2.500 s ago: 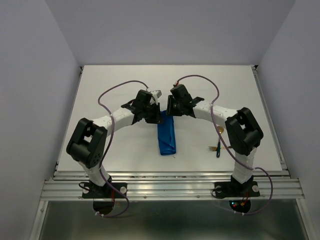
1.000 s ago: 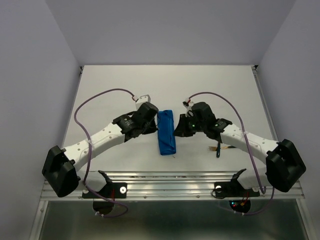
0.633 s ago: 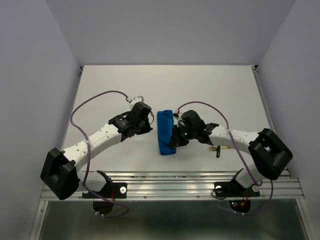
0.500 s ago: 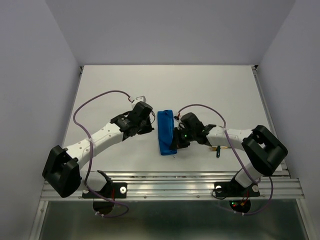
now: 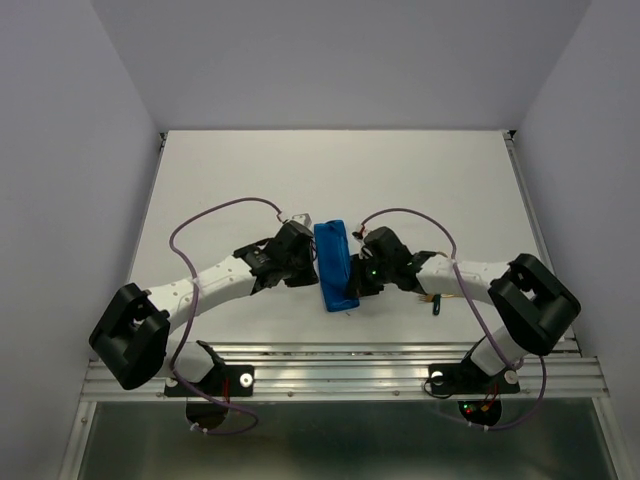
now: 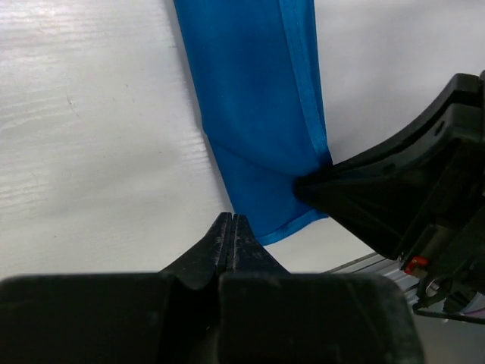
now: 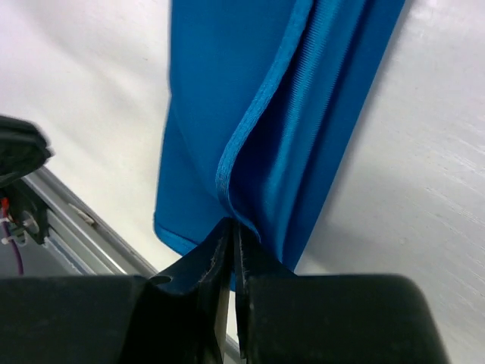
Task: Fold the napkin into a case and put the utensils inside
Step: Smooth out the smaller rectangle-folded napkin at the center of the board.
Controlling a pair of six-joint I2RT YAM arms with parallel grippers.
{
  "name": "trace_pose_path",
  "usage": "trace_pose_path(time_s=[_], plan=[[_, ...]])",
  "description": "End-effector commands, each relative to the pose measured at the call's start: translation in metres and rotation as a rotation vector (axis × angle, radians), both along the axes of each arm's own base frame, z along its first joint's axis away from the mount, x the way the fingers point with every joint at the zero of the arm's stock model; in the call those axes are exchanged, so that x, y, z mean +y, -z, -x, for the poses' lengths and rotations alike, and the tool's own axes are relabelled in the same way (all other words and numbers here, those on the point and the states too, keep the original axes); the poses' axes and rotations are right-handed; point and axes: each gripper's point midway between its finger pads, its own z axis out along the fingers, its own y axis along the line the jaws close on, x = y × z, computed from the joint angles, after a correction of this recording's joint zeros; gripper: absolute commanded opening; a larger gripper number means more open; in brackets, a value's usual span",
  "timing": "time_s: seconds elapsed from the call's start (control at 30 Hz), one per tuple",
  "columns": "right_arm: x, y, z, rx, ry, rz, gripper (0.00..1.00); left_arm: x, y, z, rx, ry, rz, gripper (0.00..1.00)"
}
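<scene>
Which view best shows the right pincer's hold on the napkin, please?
The right wrist view: the right pincer pinches the napkin at its layered edge, close up. The left wrist view shows that contact sideways; the top view shows only the whole folded strip, small.

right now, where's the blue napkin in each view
Top external: the napkin is a folded strip at picture centre.
Left wrist: it runs from the top edge down the middle.
Right wrist: it fills the upper middle.
Shared landmark: the right gripper pinching the strip's near end; right side in the left wrist view, bottom centre in its own.
</scene>
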Motion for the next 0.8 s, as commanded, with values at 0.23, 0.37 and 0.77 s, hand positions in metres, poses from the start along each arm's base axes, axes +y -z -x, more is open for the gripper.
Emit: trace_pose_path(time_s=[0.23, 0.37, 0.77], plan=[[-0.006, -0.055, -0.027, -0.197, 0.083, -0.033, 0.11, 0.003, -0.023, -0.028, -0.101, -0.085, -0.022, 0.00], [0.005, -0.050, -0.030, -0.175, 0.079, -0.068, 0.11, 0.004, -0.026, -0.028, -0.114, -0.087, -0.018, 0.00], [-0.009, -0.022, -0.050, -0.142, 0.225, 0.072, 0.11, 0.004, -0.044, -0.050, -0.151, -0.157, -0.197, 0.00]])
